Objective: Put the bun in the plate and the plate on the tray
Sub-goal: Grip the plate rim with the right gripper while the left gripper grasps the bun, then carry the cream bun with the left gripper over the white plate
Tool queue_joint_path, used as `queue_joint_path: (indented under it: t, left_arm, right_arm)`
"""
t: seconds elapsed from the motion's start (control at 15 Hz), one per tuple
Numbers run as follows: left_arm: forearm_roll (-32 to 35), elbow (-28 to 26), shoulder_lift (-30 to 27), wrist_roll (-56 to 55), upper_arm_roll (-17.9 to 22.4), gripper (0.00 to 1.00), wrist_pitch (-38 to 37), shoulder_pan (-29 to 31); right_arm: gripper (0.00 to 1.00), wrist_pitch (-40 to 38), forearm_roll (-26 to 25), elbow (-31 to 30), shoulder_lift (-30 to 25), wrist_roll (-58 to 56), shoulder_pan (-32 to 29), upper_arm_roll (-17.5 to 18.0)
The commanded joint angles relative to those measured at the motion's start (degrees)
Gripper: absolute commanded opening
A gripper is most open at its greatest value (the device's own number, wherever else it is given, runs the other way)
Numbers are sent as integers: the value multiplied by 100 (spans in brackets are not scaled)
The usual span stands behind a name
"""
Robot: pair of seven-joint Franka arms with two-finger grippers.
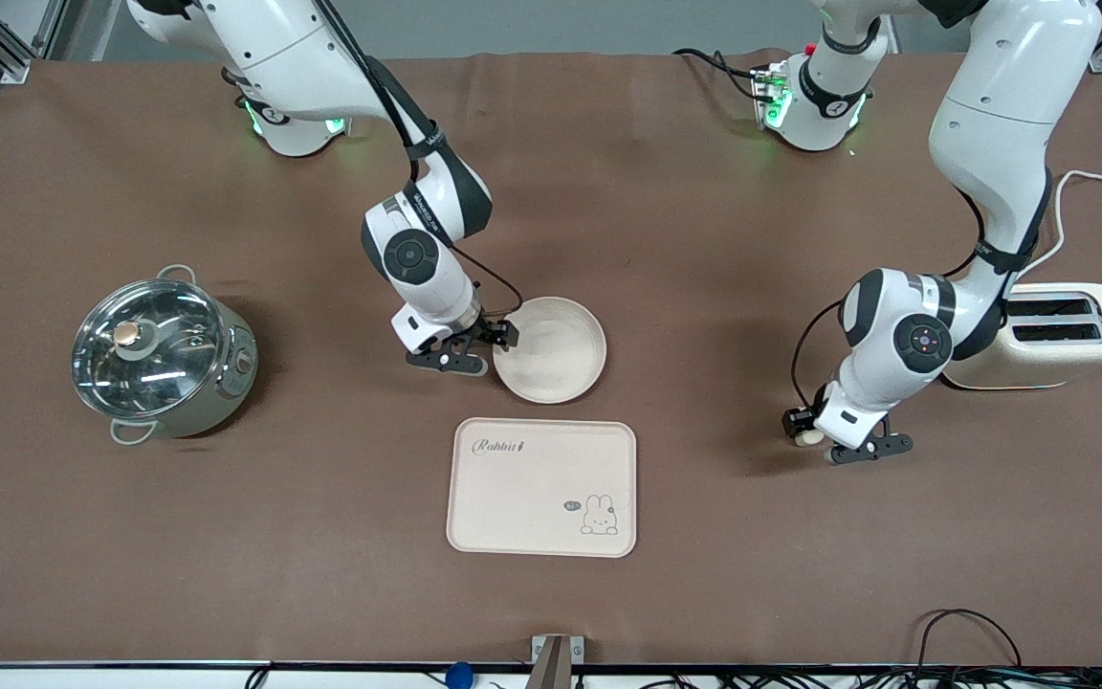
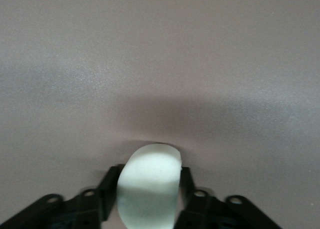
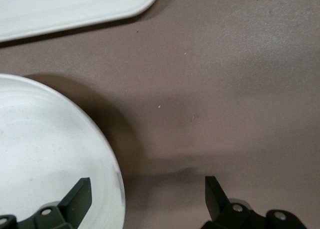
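Bun (image 2: 149, 184) is held between the closed jaws of the left gripper (image 1: 811, 433), low over the bare surface (image 1: 704, 287) toward the left arm's end, in front of the toaster (image 1: 1053, 335). The left wrist view shows the bun filling the gap between the fingers (image 2: 105, 196), flat side apparently against one of them; whether it is lifted or touching the surface cannot be told.

Right gripper (image 1: 482, 352) is down at the plate (image 1: 551, 349), jaws wide open and straddling the rim: one finger (image 3: 80, 196) is seen over the plate's inside, the other over the surface just outside. Nothing is gripped yet. The straddle looks like a setup for a rim pinch, probably to steady the plate for the bun or to carry it afterwards.

Tray (image 1: 541, 486) lies bare, nearer the front camera than the plate, just beside it but not touching, so the plate transfer would be short. Plate is empty; neither placement is done.

Lidded pot (image 1: 161, 354) sits toward the right arm's end, well apart, not involved.
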Motion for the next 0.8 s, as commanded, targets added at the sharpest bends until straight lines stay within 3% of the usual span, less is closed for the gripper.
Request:
queue_joint_path:
  t: [0.0, 0.33, 0.73]
  left_arm:
    - [154, 100, 15, -356, -56, 44, -23, -120]
    - [154, 249, -346, -1419, -65, 43, -796, -962]
    - [75, 688, -223, -3281, -65, 44, -841, -2298]
  right_arm:
    - [100, 112, 75, -27, 65, 49, 11, 17]
    - [100, 218, 75, -45, 144, 49, -6, 17]
    - [100, 227, 75, -19, 144, 119, 20, 17]
